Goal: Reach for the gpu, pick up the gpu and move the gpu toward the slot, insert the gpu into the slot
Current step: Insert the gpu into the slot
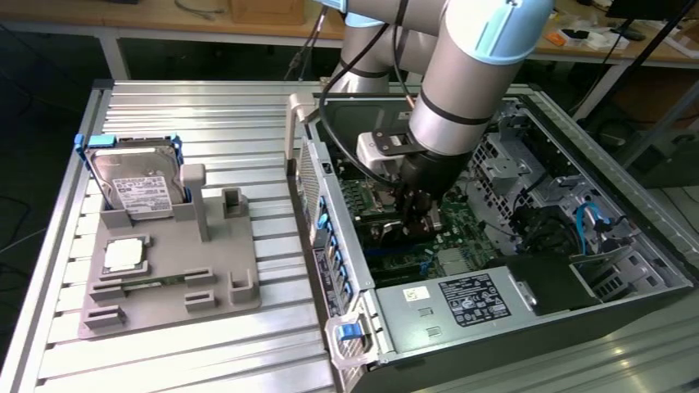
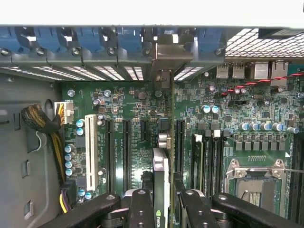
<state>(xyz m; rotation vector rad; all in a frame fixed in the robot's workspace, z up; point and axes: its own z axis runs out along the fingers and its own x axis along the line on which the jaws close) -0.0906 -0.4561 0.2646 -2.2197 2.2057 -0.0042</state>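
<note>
Standing on edge between the gripper's (image 2: pixel 161 209) black fingers (image 2: pixel 141 209), which are closed on it, the gpu (image 2: pixel 161 190) is a thin dark card whose silvery bracket (image 2: pixel 164 59) reaches the case's (image 1: pixel 470 299) blue-clipped rear wall. It sits over the green motherboard (image 2: pixel 228 109), among its long card connectors. Reaching steeply down, the arm (image 1: pixel 464 90) enters the open case, which lies on the ribbed metal table (image 1: pixel 196 106), near the grey fixture (image 1: pixel 164 278) with the hard drive (image 1: pixel 137 184).

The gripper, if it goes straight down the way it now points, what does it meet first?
Most likely the green motherboard. The gripper points down at it, shut on the gpu, so the card's lower edge would touch before the fingers. Whether it lines up with a slot is unclear.
</note>
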